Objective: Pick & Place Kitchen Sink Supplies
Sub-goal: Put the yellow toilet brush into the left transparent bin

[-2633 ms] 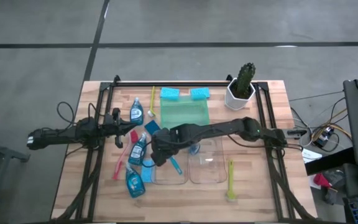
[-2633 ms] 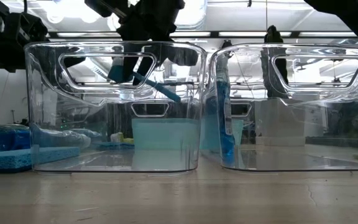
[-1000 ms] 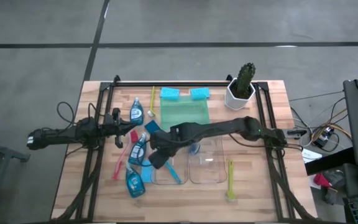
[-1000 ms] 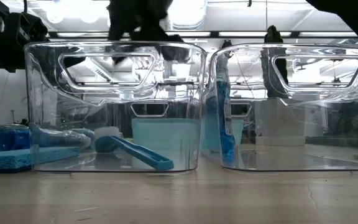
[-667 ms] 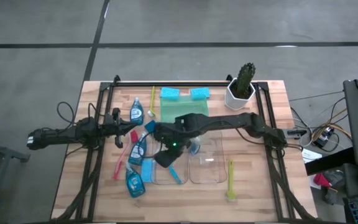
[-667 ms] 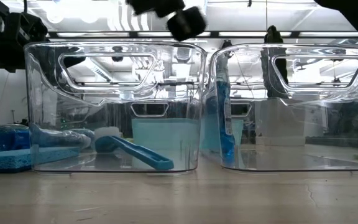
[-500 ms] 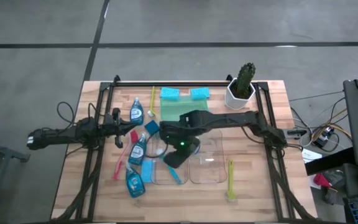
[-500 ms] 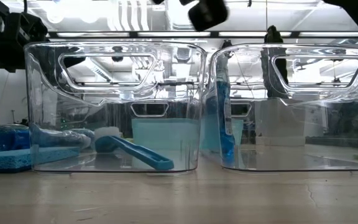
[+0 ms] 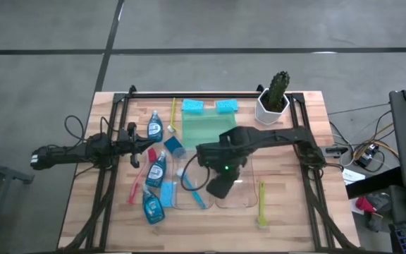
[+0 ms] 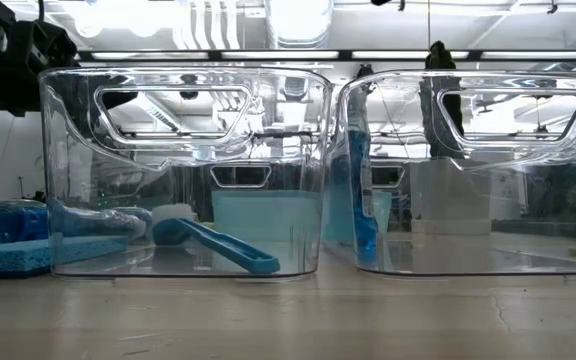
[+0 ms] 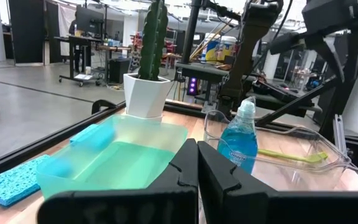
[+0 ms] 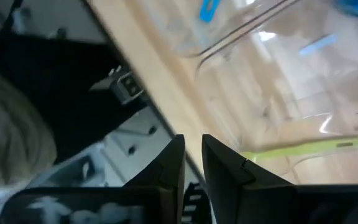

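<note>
Blue brush (image 9: 197, 196): lying flat on the floor of the left clear bin (image 10: 183, 75), just off to the side of the right gripper (image 9: 216, 190). White bristle head toward the bin's outer side in the low view.
Right gripper: hanging above the right clear bin (image 9: 244, 201). Fingers a sliver apart with nothing between them, so it's empty-handed.
Left gripper (image 9: 146, 147): parked low over the table's left half, fingers pressed together, holding nothing.
Dish soap bottle (image 11: 238, 140): standing upright in the right bin, straight ahead of the left gripper. From above it's hidden under the right arm.
Yellow-green brush (image 9: 261, 204): on the bare wood just past the right bin, on the side of the right gripper away from the blue brush.
Loose bottles: three, out on the table around the left gripper (image 9: 155, 125) (image 9: 156, 169) (image 9: 151, 206).
Blue sponges: two (image 9: 193, 106) (image 9: 226, 106) at the far edge of the green tray (image 9: 210, 129), two more (image 9: 173, 145) (image 9: 167, 192) close to the left gripper.
Red-pink brush (image 9: 137, 185): on the wood beside the loose bottles, near the left gripper.
Cactus (image 9: 277, 88): back corner, well apart from both grippers.
</note>
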Controlling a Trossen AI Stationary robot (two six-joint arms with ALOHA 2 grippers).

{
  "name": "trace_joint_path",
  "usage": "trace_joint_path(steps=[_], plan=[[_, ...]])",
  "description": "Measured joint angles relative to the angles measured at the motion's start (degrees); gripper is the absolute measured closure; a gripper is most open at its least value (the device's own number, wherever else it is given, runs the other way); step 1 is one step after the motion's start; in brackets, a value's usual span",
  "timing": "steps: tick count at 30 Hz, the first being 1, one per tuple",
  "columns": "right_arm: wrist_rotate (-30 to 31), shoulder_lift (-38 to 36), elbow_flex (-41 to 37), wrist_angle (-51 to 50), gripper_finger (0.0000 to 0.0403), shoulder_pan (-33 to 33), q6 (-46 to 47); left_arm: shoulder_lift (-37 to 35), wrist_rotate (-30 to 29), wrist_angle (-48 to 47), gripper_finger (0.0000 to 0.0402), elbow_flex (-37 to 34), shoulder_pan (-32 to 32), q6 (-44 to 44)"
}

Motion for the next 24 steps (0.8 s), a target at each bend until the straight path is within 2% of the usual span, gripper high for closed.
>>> trace_joint_path(steps=[8,12,20,24], plan=[[5.3,-4.5,-2.0,0.0,0.0324,5.5,14.6,0.0,0.0,0.0,0.0401,0.0,0.0,0.0],[9.5,-9.5,-5.9,0.0,0.0297,9.8,26.1,0.0,0.0,0.0,0.0401,0.0,0.0,0.0],[21.5,-18.2,-18.4,0.0,0.0224,21.1,52.9,0.1,0.0,0.0,0.0401,0.0,0.0,0.0],[22.3,-21.3,-26.8,0.5,0.0192,26.0,64.1,0.1,0.0,0.0,0.0401,0.0,0.0,0.0]])
